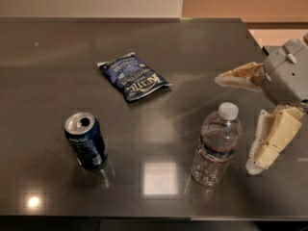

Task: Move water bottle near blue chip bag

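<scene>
Water bottle (215,148) upright on the counter (48,81), with claw (235,124) spread open and empty just right of it, blue chip bag (134,76) well apart behind-left of it, soda can (85,139) off to its left.

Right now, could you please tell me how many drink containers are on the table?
2: a soda can at the front left, and a water bottle at the front right, just left of the open pincer. None seems hidden.
</scene>
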